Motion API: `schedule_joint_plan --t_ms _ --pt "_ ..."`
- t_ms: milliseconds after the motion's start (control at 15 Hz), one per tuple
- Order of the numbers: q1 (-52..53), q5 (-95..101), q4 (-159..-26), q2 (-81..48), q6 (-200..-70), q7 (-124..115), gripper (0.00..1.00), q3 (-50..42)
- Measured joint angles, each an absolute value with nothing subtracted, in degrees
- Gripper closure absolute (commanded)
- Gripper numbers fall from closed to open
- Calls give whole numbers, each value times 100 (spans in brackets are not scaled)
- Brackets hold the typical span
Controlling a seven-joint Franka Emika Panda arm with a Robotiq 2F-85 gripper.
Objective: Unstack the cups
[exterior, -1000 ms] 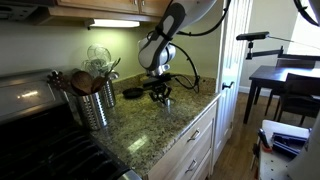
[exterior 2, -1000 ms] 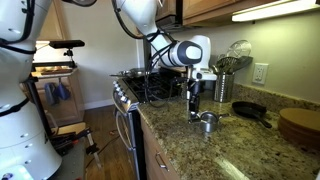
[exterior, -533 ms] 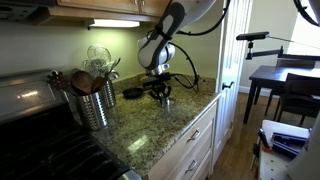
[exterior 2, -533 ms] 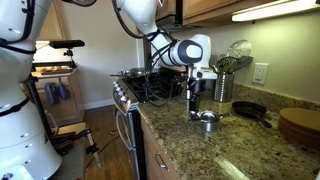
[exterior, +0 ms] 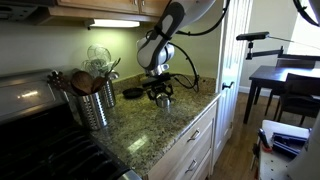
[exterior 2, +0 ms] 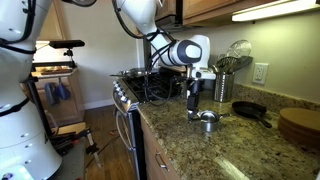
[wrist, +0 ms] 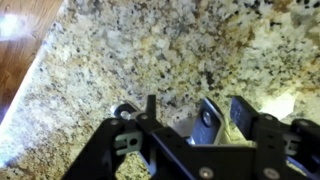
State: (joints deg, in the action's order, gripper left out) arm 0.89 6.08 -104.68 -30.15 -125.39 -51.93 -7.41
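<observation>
A shiny metal cup stands on the speckled granite counter near its front edge; in an exterior view it shows as a small glint under the arm. I cannot make out a second cup. My gripper points down right beside it, low over the counter. In the wrist view the gripper has its jaws apart, and a flat silver metal piece with a rivet stands between them, close to the right finger with a thin gap. Everything below it is hidden by the gripper body.
A metal utensil holder full of spoons and a whisk stands by the stove. A black pan lies behind the cup, and a round wooden board lies farther along. The counter edge drops to the floor.
The jaws have spread apart from shut. The arm and the cup stay almost where they were.
</observation>
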Motion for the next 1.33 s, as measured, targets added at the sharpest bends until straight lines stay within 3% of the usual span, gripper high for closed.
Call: schedule_joint_plan --t_ms 1333 --pt "47 218 -10458 -2995 -13038 -5263 0 -1014"
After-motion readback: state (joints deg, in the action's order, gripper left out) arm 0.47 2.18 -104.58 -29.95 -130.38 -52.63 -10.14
